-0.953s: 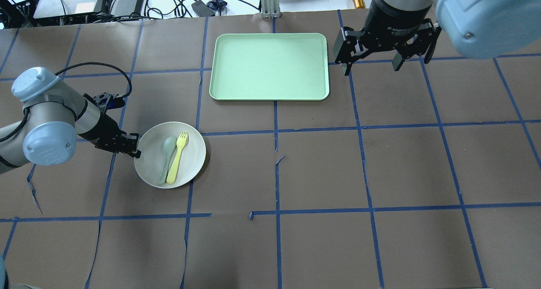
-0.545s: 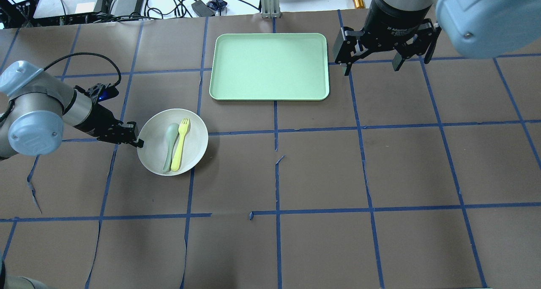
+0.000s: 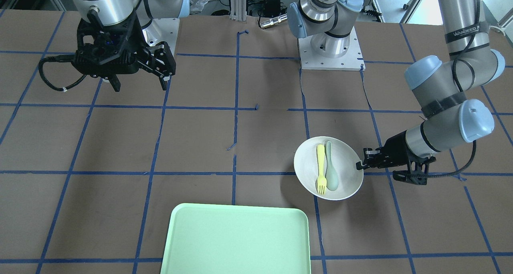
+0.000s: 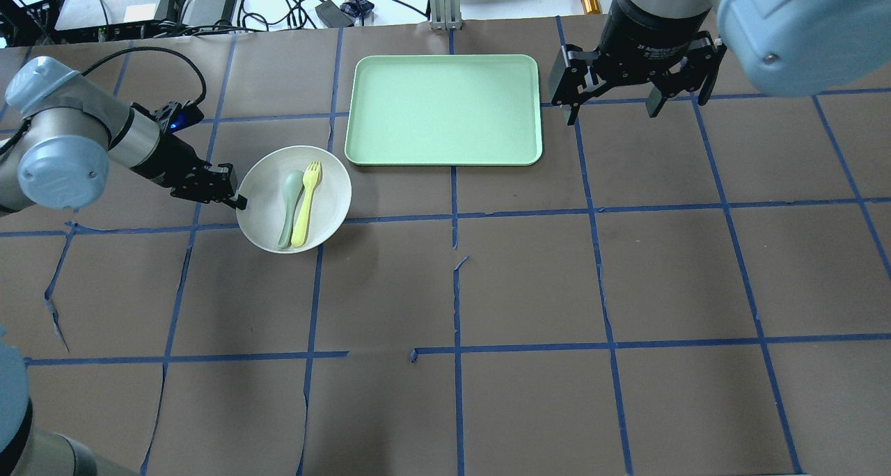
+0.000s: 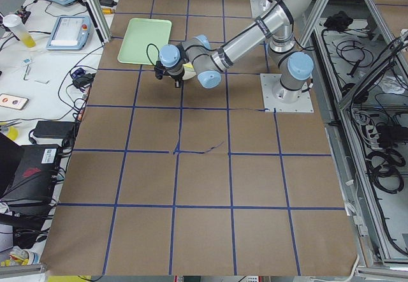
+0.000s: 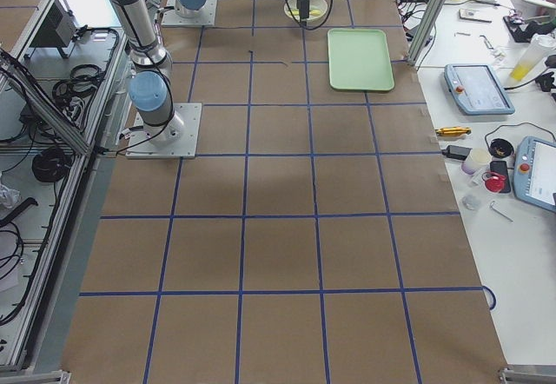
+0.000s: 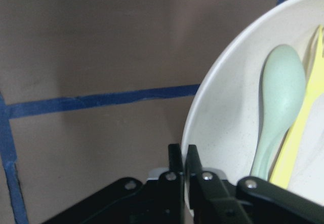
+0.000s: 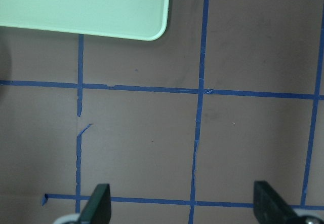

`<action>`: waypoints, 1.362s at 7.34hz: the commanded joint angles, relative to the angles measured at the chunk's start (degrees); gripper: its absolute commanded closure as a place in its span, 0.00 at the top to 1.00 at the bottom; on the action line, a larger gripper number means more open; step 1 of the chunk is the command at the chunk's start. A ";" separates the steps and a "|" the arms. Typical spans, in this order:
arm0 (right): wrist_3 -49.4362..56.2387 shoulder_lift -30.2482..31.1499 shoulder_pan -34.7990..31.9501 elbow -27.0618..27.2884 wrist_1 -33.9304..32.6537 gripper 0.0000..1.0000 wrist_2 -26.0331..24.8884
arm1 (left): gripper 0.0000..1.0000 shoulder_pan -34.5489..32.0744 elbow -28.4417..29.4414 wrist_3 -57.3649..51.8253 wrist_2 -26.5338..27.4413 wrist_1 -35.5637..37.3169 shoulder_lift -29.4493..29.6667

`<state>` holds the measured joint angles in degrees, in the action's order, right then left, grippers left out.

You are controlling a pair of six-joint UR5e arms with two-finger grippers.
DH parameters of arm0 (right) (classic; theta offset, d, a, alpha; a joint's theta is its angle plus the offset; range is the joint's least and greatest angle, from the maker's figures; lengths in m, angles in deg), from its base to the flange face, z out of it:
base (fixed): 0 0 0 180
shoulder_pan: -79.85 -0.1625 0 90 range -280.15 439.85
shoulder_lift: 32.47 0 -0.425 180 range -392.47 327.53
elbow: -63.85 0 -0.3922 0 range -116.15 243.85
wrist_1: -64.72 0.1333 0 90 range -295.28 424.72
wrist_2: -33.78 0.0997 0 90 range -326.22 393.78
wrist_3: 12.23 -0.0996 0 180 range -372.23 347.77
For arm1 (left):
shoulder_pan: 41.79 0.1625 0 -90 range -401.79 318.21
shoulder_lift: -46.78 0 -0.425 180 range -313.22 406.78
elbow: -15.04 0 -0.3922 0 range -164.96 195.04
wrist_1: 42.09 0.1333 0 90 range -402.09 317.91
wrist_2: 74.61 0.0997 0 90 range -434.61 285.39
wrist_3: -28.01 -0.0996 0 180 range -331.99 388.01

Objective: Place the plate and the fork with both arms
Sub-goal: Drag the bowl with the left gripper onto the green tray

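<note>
We see the left pincer [image 4: 240, 201] closed tight on the rim of the plate [image 4: 340, 177]. In its wrist view one finger sits inside the rim and the other outside, with almost no gap between them. The plate reaches out from the fingertips, away from the left arm. From the shadow at its side it seems to hang a little above the tabletop [image 4: 529, 281], but we cannot say this for sure. The fork [image 4: 306, 208] lies inside the plate, with its tines pointing to the far edge of the tabletop. It is farther from the left pincer than the spoon [image 4: 289, 204], and the two lie side by side and touching. The tray [image 4: 445, 107] rests on the tabletop beyond the plate from this pincer, near the plate but not touching it. The right pincer [image 4: 614, 112] is wide open and holds nothing. It hangs above the tabletop just beside the short edge of the tray, well apart from the plate and the fork.
</note>
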<state>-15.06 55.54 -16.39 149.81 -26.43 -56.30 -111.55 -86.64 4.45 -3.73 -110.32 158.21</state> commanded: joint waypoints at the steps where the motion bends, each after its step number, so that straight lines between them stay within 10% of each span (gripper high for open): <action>1: 0.01 -0.03 0.00 0.09 0.00 1.00 0.00 | 0.00 -6.06 10.14 6.56 1.88 -1.11 6.93; 10: -0.08 -0.03 -0.09 0.09 0.18 1.00 0.35 | 0.00 -20.59 36.11 25.66 -3.74 0.99 26.55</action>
<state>-15.13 55.58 -16.47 149.90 -26.32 -56.10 -131.07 -52.36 29.74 -7.62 -109.44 183.01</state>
